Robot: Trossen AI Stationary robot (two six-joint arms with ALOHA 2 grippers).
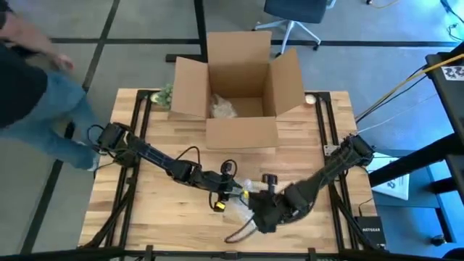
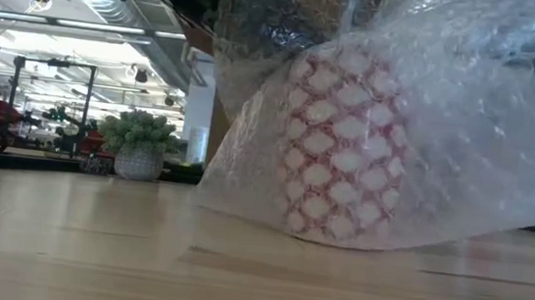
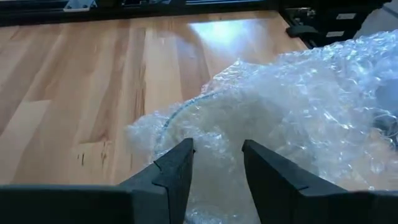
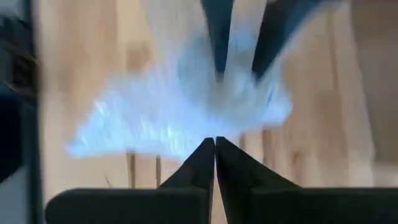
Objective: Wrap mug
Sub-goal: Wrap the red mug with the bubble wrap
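The mug, white with a red lattice pattern, stands on the table inside a loose sheet of clear bubble wrap. From above, the wrap lies near the table's front edge, between both grippers. My left gripper is open, one finger on each side of a bulge of the wrap. It comes in from the left. My right gripper is shut at the wrap's edge and reaches in from the right. My left gripper has its fingers low over the wrap, with wrap showing in the gap between them; I cannot tell whether they touch it. My right gripper pinches the wrap by an edge between its two shut fingertips. Blur hides whether it has one layer or several.
An open cardboard box with a crumpled wad inside stands at the table's far middle. A small potted plant stands at its left. A person is beyond the table's far left corner. Bare wood lies left of the wrap.
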